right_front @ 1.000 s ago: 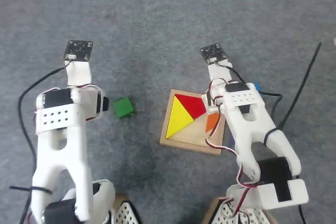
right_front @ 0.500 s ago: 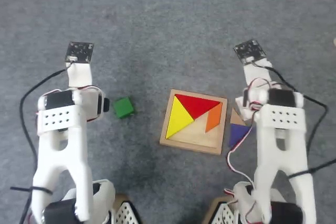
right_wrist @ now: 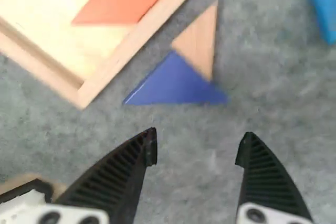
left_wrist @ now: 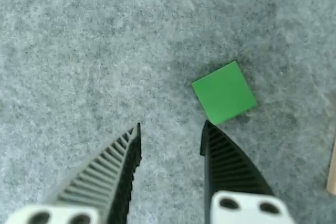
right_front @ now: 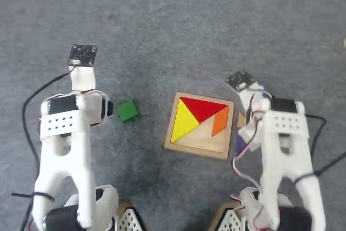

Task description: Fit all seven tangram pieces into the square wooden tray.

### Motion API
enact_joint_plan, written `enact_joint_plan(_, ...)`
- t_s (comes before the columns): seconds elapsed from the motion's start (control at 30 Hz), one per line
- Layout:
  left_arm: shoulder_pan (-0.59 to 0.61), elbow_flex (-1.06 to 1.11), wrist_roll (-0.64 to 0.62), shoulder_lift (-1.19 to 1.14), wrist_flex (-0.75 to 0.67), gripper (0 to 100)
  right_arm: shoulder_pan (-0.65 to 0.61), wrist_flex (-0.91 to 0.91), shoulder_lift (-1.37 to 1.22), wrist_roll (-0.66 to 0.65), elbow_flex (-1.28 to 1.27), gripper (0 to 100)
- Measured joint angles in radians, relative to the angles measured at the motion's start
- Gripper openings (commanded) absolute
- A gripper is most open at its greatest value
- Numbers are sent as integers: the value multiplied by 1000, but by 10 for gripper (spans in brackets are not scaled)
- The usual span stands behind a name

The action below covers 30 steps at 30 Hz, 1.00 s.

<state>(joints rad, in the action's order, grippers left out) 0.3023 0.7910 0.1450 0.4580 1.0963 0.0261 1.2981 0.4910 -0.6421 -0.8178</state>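
Observation:
The square wooden tray lies mid-table and holds a red triangle, a yellow triangle and an orange piece. A green square rests on the carpet to its left, just beyond my open left gripper. On the tray's right side lie a dark blue triangle, a plain wood triangle touching it, and a light blue piece. My right gripper stands open over the carpet just short of the blue triangle, holding nothing.
Grey carpet covers the table. A black cable runs along the far right. Both arm bases stand at the near edge. The tray's corner lies close beside the blue triangle.
The right arm swung away from over the tray to the tray's right side, then came in lower and closer to the pieces there. The left arm stayed put.

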Motion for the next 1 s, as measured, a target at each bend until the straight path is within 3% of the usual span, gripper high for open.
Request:
enact_joint_plan(0.33,9,-3,0,0,2,219,195,104,249,21,-34,263)
enact_joint_plan(0.53,193,-169,17,0,81,267,207,104,256,78,-51,263)
enact_joint_plan(0.83,242,-250,186,0,279,267,37,-2,258,158,-147,263)
enact_joint_plan(1.0,112,-250,189,-15,331,268,-43,-92,258,175,-224,263)
